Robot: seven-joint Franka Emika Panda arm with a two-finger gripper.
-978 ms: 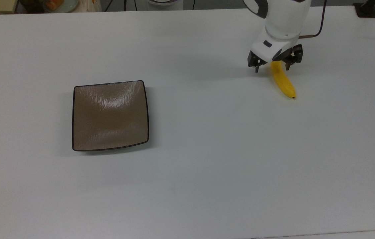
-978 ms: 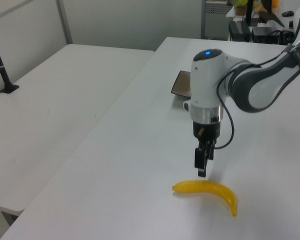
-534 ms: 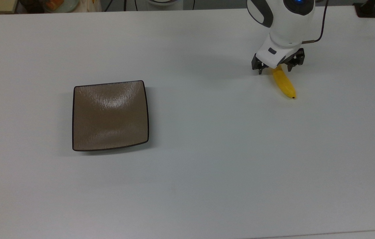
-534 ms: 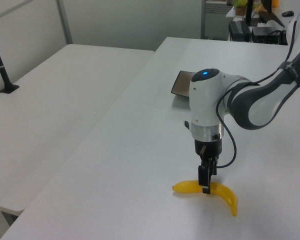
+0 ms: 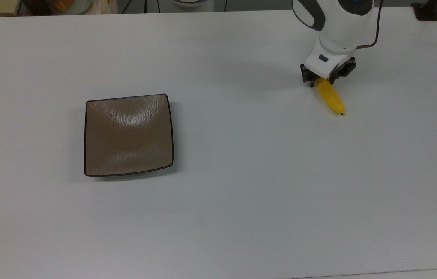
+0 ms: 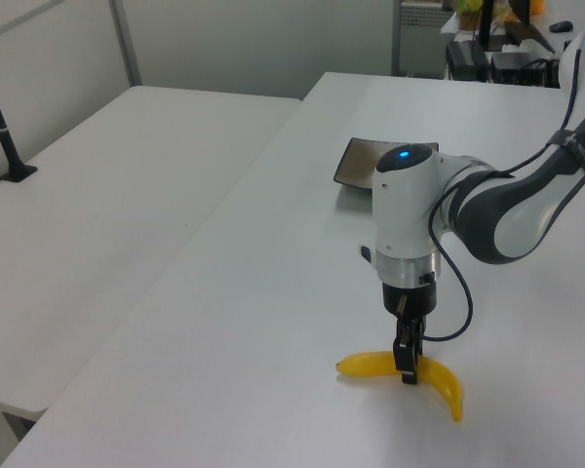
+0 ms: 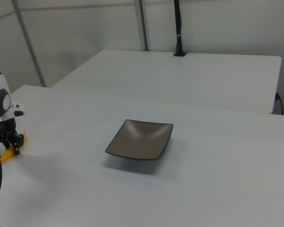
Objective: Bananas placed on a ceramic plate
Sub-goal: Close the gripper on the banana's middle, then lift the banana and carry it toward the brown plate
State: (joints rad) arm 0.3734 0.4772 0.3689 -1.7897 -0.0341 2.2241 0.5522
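Note:
The yellow banana (image 5: 332, 100) lies on the white table near the top view's upper right. My gripper (image 5: 322, 82) stands straight down over its stem half, with a finger to each side, still closing on the banana. In the left view the gripper (image 6: 407, 366) crosses the banana (image 6: 447, 382) at its middle. The right view has the banana (image 7: 1, 157) and gripper (image 7: 9, 142) at its far left. The square brown ceramic plate (image 5: 128, 135) sits bare at the top view's centre left, far from the banana; it shows also as plate (image 6: 356, 164) and plate (image 7: 139, 139).
A black post (image 5: 427, 11) stands at the table's far corner in the top view's upper right. A second white table (image 6: 97, 195) adjoins on the left view's left. Clutter (image 5: 67, 6) lies beyond the top view's upper edge.
The gripper has come down onto the banana and its fingers are drawing in towards the banana's sides. The banana and the plate have not moved.

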